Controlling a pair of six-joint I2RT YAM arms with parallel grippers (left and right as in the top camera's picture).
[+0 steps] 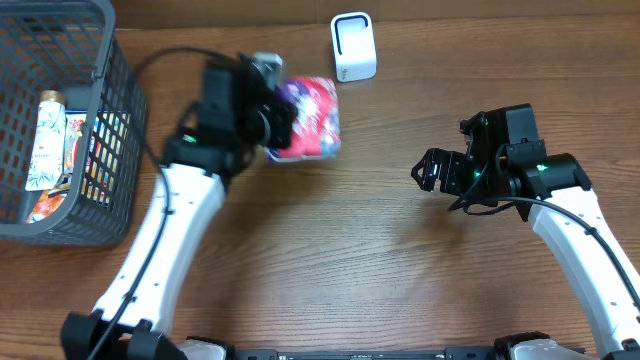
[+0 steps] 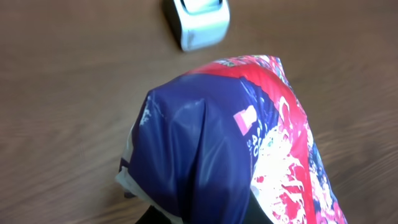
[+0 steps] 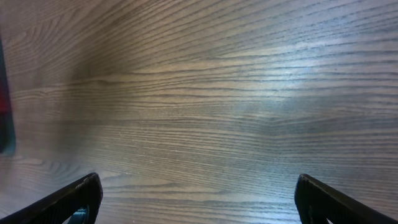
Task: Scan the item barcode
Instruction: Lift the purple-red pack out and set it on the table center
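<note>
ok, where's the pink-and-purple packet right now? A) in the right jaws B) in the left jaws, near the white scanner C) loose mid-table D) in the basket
B: the left jaws are shut on the packet, close to the white scanner; the right jaws stand open and empty over the table.

Left arm (image 1: 178,212) extends from the lower left of the overhead frame toward the upper centre-left, wrist bent to the right. Left gripper (image 1: 276,128) is clamped on a packet (image 1: 312,118), jaws nearly together. Right arm (image 1: 590,255) extends from the lower right, wrist turned leftward. Right gripper (image 1: 432,172) stands spread wide, holding nothing. Its fingers (image 3: 73,200) occupy the bottom corners of the right wrist view.
</note>
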